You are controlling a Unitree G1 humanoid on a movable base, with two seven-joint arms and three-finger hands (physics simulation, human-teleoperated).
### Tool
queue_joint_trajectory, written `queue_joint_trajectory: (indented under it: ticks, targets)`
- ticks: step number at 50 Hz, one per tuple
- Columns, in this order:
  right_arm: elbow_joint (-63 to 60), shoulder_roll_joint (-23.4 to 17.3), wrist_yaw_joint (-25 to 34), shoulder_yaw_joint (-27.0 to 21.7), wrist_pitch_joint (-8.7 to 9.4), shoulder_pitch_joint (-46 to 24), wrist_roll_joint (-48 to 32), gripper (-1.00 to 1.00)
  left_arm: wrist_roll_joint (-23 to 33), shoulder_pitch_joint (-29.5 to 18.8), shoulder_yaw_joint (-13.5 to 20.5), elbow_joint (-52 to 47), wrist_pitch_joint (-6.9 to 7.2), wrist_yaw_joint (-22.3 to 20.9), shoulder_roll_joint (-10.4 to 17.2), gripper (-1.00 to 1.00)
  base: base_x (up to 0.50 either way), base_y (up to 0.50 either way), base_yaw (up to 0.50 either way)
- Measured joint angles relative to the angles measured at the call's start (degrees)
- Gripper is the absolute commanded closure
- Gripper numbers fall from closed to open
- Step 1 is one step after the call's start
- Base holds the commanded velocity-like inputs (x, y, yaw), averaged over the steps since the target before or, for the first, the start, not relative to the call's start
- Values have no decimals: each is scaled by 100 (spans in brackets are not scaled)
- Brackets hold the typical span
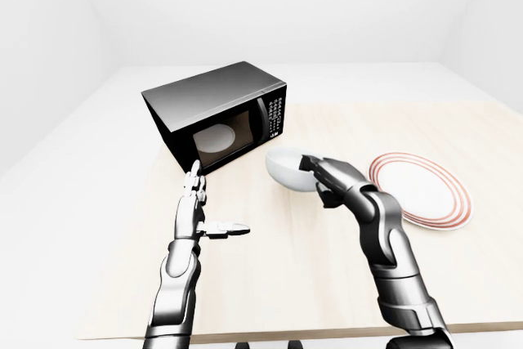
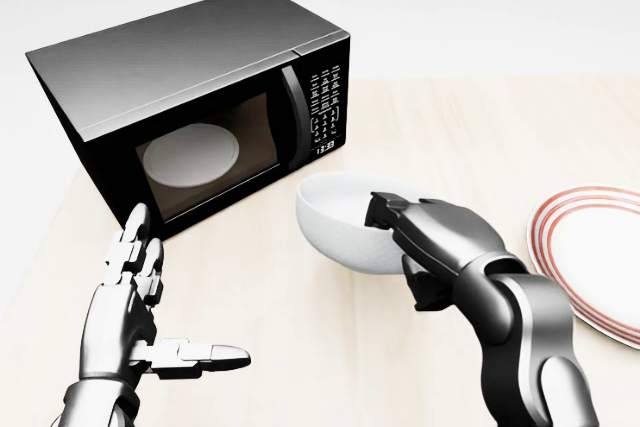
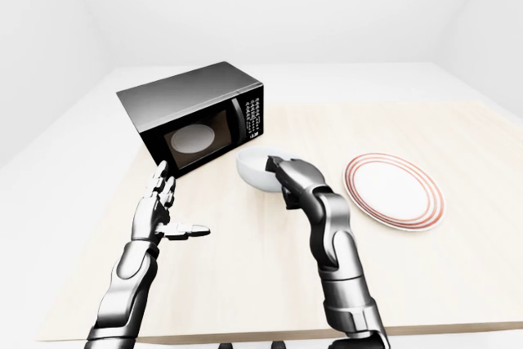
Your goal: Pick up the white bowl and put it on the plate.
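— White bowl (image 2: 345,229) first: where does it sit?

— Just right of the black microwave (image 2: 200,107), near the middle of the head view, over the pale wooden table (image 1: 270,284). The right hand (image 2: 430,242) is clamped on its right rim, with dark fingers (image 2: 385,209) hooked over the edge and the thumb under the wall. The bowl tilts slightly, with its opening turned up and toward the right. I cannot tell from any view whether its base touches the table.

— And the plate?

— The plate (image 1: 421,188), white with red rings at its rim, lies flat on the table to the right of the bowl, well apart from it. The head view cuts it off at the right edge; both eye views show the whole disc.

— What else do the eye views add?

— They show the full table, its near edge, the white floor and walls around it, and both forearms rising from the bottom. The head view is closer: it shows the microwave's keypad and the pale turntable behind the door window more clearly.

— The left hand?

— The left hand (image 2: 140,307) is spread and holds nothing. Its fingers point up toward the microwave's lower left corner, and the thumb sticks out to the right. It hovers over the table left of the bowl, touching neither bowl nor microwave.
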Motion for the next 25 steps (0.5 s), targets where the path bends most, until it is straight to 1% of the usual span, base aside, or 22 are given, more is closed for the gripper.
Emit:
queue_joint_trajectory:
  ticks: [16,25]
  targets:
    - [-455,-134,0,-125,0,-157,-123,100,0,0,0,0,1,1,0,-100,0,0,0]
    - [-507,-277,0,-242,-73,-381,-354,100,-1,0,0,0,1,2,0,-100,0,0,0]
